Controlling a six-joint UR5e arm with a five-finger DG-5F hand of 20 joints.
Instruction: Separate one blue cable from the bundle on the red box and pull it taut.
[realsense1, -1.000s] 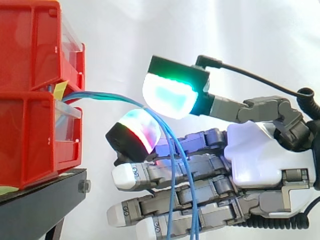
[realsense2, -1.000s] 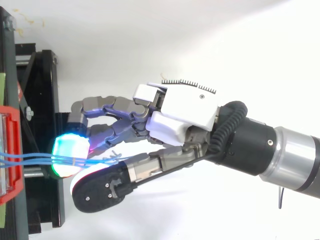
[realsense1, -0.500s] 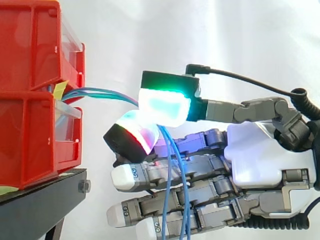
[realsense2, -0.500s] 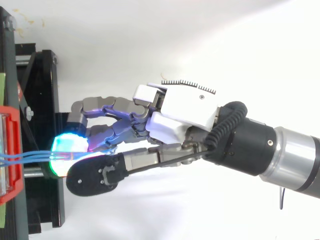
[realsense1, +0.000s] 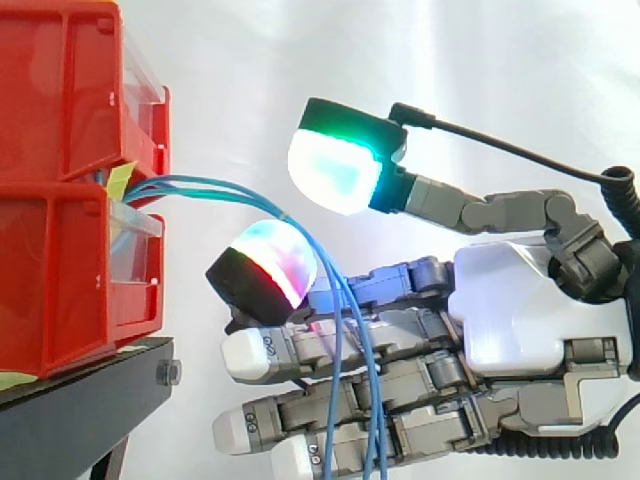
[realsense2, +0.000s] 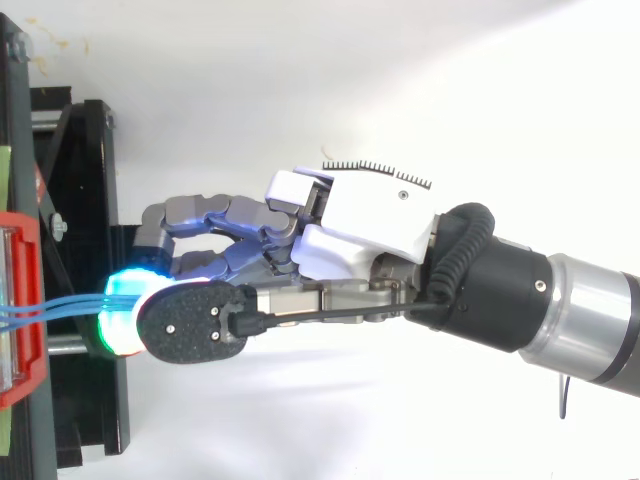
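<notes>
A bundle of thin blue cables (realsense1: 215, 187) comes out of the gap between the stacked red bins (realsense1: 70, 250) and runs right. It drapes over one glowing fingertip (realsense1: 272, 262) of my hand (realsense1: 510, 310), then hangs down in front of the straight fingers. The thumb pad (realsense1: 335, 172), glowing cyan and green, hovers above that fingertip with a clear gap, touching no cable. From above, the cables (realsense2: 60, 308) leave the red bin (realsense2: 22, 330) and pass under the thumb of the hand (realsense2: 370, 215). The strands lie together, none pulled apart.
The bins sit on a black stand (realsense1: 80, 410), whose frame (realsense2: 80, 150) lies below and to the left of the fingertips. Behind everything hangs a white curtain. The arm comes in from the right, with open room above and below it in the top view.
The thumb, pressed down close to the cables on the fingertip half a second ago, has lifted away and swung over them. The cables still drape over the fingertip.
</notes>
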